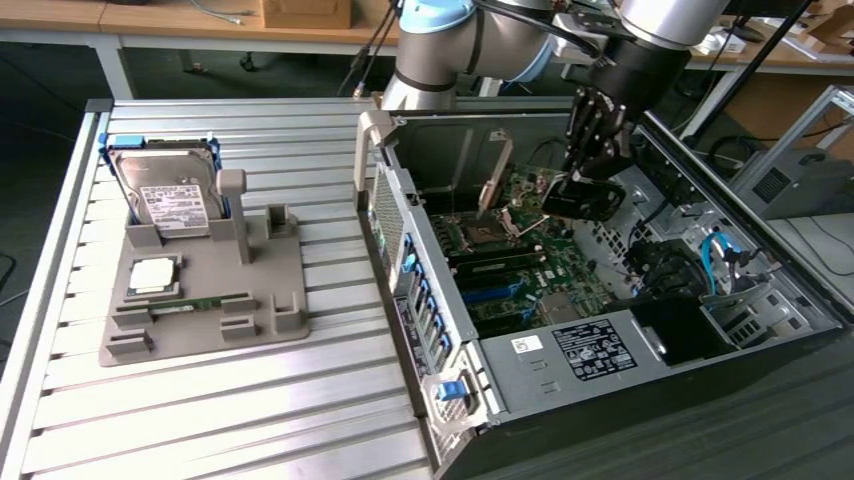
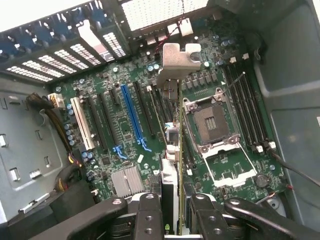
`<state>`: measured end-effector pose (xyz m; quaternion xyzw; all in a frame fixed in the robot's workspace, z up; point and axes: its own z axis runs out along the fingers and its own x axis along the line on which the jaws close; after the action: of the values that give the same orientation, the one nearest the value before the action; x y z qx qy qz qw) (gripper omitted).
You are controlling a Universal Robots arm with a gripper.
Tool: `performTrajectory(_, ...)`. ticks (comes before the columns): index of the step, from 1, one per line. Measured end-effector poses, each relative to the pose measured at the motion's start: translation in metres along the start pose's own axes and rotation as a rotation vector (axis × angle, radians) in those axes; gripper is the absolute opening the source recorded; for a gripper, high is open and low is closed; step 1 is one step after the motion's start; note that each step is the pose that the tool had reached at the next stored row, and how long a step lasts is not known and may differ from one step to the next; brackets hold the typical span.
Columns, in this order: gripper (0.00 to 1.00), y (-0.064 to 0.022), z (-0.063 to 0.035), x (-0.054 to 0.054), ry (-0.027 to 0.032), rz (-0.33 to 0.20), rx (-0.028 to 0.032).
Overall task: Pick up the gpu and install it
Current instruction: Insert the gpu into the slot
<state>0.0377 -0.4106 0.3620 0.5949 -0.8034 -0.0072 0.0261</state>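
My gripper (image 1: 577, 175) reaches down into the open computer case (image 1: 427, 300) and is shut on the gpu (image 1: 499, 175), which hangs upright over the motherboard. In the wrist view the gpu (image 2: 173, 150) appears edge-on as a narrow strip. It runs from between my black fingers (image 2: 149, 215) out to its silver bracket (image 2: 177, 55) near the case's rear slots. My gripper (image 2: 176, 220) clamps the card's near end. The card hovers over the black expansion slots between the blue slot (image 2: 131, 112) and the empty CPU socket (image 2: 210, 122). Whether its lower edge touches a slot is hidden.
On the slatted metal table (image 1: 200, 420), at the exterior view's left, a grey holder (image 1: 274, 300) carries a silver hard drive (image 1: 167, 195), a CPU chip (image 1: 154, 273) and a green memory stick (image 1: 200, 303). The case walls and cables (image 1: 721, 255) are clear of the gripper.
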Motion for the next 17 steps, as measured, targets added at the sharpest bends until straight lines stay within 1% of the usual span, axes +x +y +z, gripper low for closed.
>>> performTrajectory(17,0.27,0.0000,0.0000,0.0000,0.0049,-0.114,0.0038)
